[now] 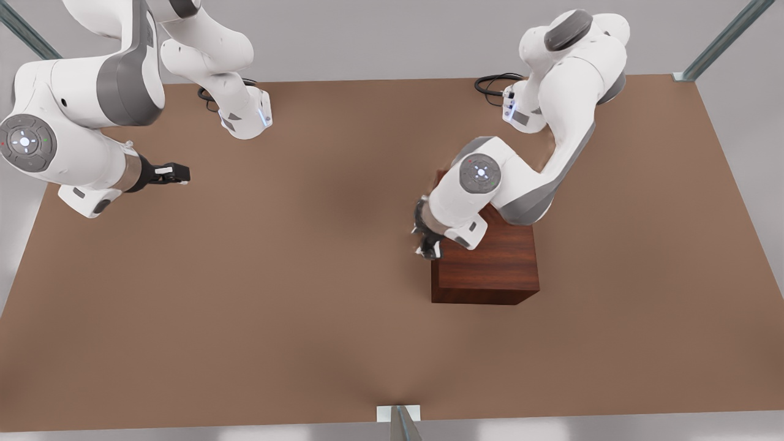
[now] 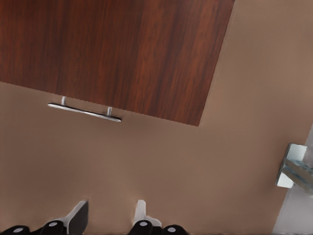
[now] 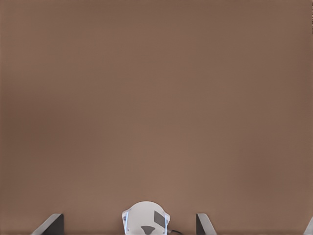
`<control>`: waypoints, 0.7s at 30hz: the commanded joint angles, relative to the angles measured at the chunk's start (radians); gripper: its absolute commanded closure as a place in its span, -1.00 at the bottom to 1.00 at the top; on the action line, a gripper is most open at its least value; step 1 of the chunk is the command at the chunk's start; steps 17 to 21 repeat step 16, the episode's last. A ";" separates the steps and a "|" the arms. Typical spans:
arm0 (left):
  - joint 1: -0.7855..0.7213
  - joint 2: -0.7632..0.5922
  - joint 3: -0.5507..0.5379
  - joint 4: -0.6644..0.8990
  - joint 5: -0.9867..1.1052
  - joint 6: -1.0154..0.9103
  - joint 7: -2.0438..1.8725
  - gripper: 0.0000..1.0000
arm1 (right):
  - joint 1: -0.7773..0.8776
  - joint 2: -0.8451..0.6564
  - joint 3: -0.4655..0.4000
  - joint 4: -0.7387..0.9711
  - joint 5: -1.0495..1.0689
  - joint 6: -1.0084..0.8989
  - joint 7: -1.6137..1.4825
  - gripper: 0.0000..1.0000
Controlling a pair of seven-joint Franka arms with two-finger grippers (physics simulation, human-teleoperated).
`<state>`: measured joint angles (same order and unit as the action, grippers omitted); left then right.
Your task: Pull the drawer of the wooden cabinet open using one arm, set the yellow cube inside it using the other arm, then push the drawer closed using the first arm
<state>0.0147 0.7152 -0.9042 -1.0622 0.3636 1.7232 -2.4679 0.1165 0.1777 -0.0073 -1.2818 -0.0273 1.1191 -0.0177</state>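
Brown tabletop (image 1: pixel 275 294) spreads out under both of my arms, with pale wall beyond its far edge and metal frame struts at the corners. Nearest the front camera stands the wooden cabinet (image 1: pixel 490 263), toward the front view's right of centre, its plain grained top facing up. My left gripper (image 1: pixel 427 242) hangs just beside the cabinet's side that faces the front view's left, with my left forearm reaching over the cabinet top. From my left wrist I see my two fingertips (image 2: pixel 78 215) set apart with bare table between them, holding nothing. Past them is the thin silver bar handle (image 2: pixel 84 112), which stands off the edge of the cabinet; my fingers are near it but not touching. The drawer front itself does not stick out past the edge of the cabinet top, so the drawer looks shut. Farther off, at the front view's left, my right gripper (image 1: pixel 174 173) hovers well above the table and well apart from the cabinet, waiting. My right wrist camera shows its fingertips (image 3: pixel 51 224) spread wide and empty over the table, with the white base (image 3: pixel 145 218) of an arm between them farther off.
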 commanded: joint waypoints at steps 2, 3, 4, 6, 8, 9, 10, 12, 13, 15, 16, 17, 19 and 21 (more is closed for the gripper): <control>0.172 -0.077 -0.026 0.139 0.181 -0.694 2.244 -1.00 | 0.000 -0.007 0.001 0.005 -0.017 0.004 0.013 -1.00; 0.064 -0.258 0.337 0.026 0.057 -0.634 2.673 -1.00 | 0.000 -0.007 0.001 0.005 -0.016 0.002 0.019 -1.00; -0.068 -0.447 0.714 -0.194 -0.264 -0.466 2.686 -1.00 | 0.000 -0.009 0.001 0.005 -0.019 0.002 0.022 -1.00; -0.093 -0.482 0.746 -0.200 -0.363 -0.482 2.448 -1.00 | 0.000 -0.009 0.001 0.007 -0.022 0.002 0.021 -1.00; -0.088 -0.477 0.758 -0.141 -0.335 -0.565 2.910 -1.00 | 0.000 -0.012 -0.002 0.007 -0.028 0.005 0.019 -1.00; -0.093 -0.474 0.731 -0.137 -0.279 -0.590 2.976 -1.00 | 0.000 -0.014 -0.002 0.007 -0.031 0.005 0.021 -1.00; -0.108 -0.468 0.716 -0.140 -0.273 -0.583 2.950 -1.00 | 0.000 -0.015 -0.002 0.007 -0.039 0.005 0.021 -1.00; -0.131 -0.458 0.706 -0.147 -0.287 -0.588 2.536 -1.00 | 0.000 -0.020 -0.002 0.004 -0.051 0.007 0.036 -1.00; -0.130 -0.456 0.706 -0.145 -0.287 -0.591 2.534 -1.00 | 0.000 -0.020 -0.003 0.004 -0.052 0.007 0.036 -1.00; -0.128 -0.458 0.706 -0.145 -0.287 -0.594 2.535 -1.00 | 0.000 -0.020 -0.002 0.004 -0.062 0.007 0.036 -1.00; -0.124 -0.458 0.706 -0.145 -0.287 -0.593 2.538 -1.00 | 0.000 -0.020 -0.002 0.004 -0.062 0.008 0.036 -1.00; -0.124 -0.458 0.706 -0.145 -0.287 -0.593 2.538 -1.00 | 0.000 -0.020 -0.002 0.004 -0.062 0.008 0.036 -1.00; -0.124 -0.458 0.706 -0.145 -0.287 -0.593 2.538 -1.00 | 0.000 -0.020 -0.002 0.004 -0.062 0.008 0.036 -1.00; -0.124 -0.458 0.706 -0.145 -0.287 -0.593 2.538 -1.00 | 0.000 -0.020 -0.002 0.004 -0.062 0.008 0.036 -1.00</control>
